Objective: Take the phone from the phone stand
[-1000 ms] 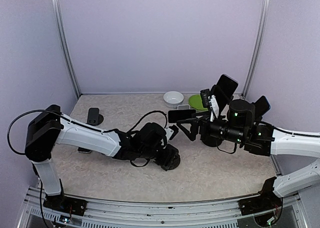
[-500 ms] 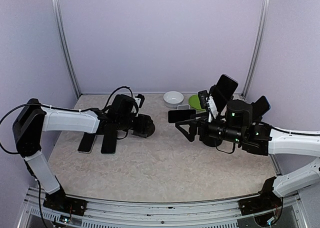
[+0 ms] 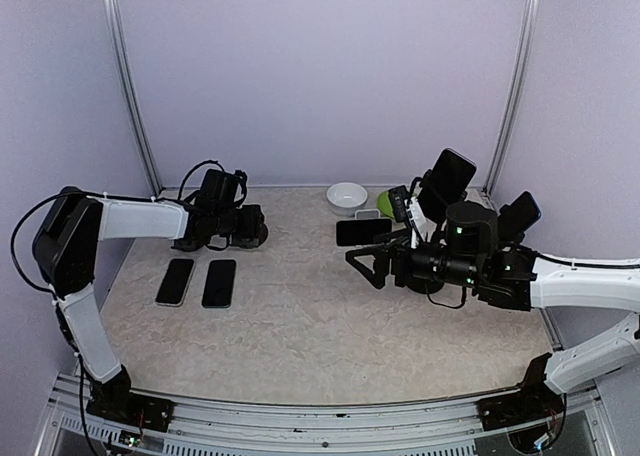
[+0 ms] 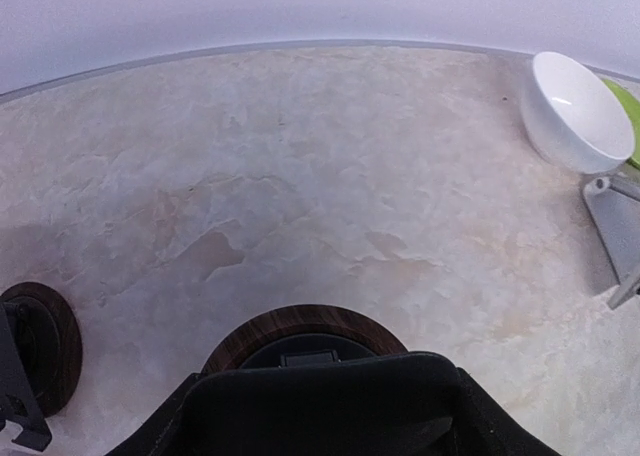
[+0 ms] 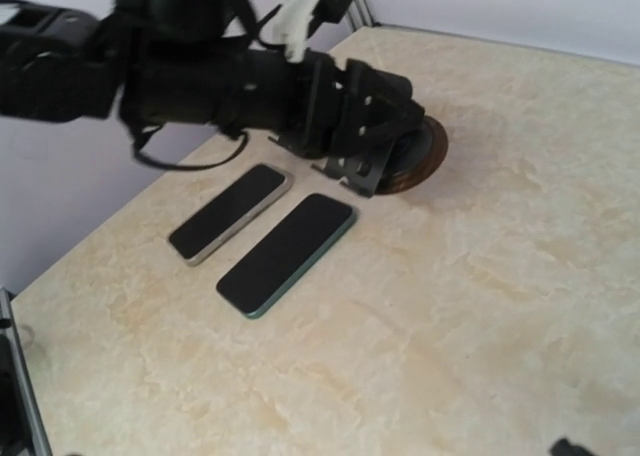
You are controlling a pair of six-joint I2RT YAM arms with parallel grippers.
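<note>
Phone flat on bench beside another phone, screens dark, left gripper clamped on phone stand, right gripper wide open.

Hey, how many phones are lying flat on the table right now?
2, side by side on the left: the silver phone and the green-edged phone. The right arm may hide others.
</note>
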